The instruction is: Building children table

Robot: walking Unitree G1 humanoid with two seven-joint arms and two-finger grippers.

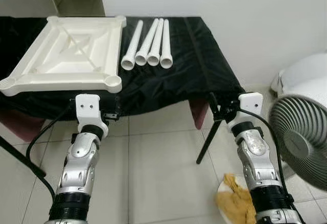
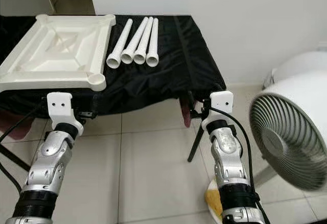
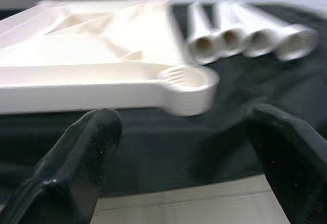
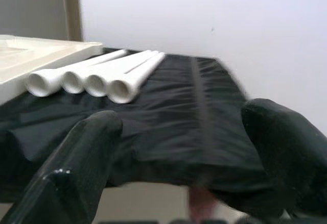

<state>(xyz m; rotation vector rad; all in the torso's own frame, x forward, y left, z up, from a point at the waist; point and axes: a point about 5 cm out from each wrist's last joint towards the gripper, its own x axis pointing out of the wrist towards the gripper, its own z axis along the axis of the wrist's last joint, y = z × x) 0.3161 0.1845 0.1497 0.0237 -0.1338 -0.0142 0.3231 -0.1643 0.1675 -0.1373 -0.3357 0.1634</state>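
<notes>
Left gripper [image 3: 186, 147]: jaws spread wide, holding nothing, level with the near edge of the table, just short of the tabletop's corner socket.
Right gripper [image 4: 191, 152]: jaws spread wide, holding nothing, before the table's near right edge.
Tabletop [image 1: 71, 50]: white, square, lying upside down, ribs showing, on the left of the black cloth [image 1: 199, 55].
Legs [image 1: 148, 43]: four white tubes side by side, apparently touching, just right of the tabletop.
Floor: fan [image 1: 301, 137], yellow rag [image 1: 235, 196].
</notes>
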